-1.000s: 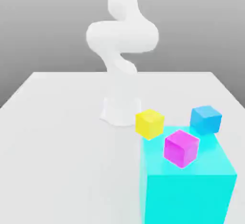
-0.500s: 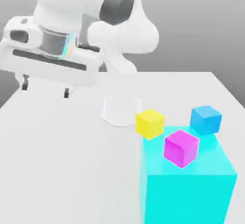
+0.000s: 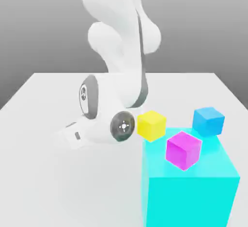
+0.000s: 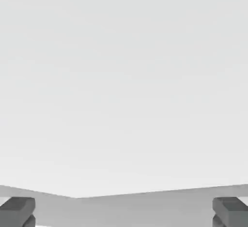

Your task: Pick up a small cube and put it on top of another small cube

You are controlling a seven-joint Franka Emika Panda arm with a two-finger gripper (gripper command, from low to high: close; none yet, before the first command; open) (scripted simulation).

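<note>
Three small cubes lie at the exterior view's right. A yellow cube [image 3: 151, 125] sits on the back left corner of a large cyan block, and a blue cube [image 3: 209, 121] sits further right. A magenta cube [image 3: 183, 149] appears to rest on the top face of the large cyan block [image 3: 191, 192]. My arm is bent low over the table, its wrist [image 3: 122, 126] just left of the yellow cube and the hand [image 3: 76, 135] pointing away to the left. In the hand view my gripper [image 4: 124, 214] is open, its dark fingertips [image 4: 17, 210] wide apart with nothing between them, facing bare table.
The large cyan block fills the front right of the table and stands much taller than the small cubes. The arm's base and upper links [image 3: 118, 37] rise behind the yellow cube. The table's left edge [image 3: 14, 97] runs diagonally.
The arm has swung down from high at the left to low over the table's middle, beside the yellow cube. The cubes have not moved and the fingers stay wide apart.
</note>
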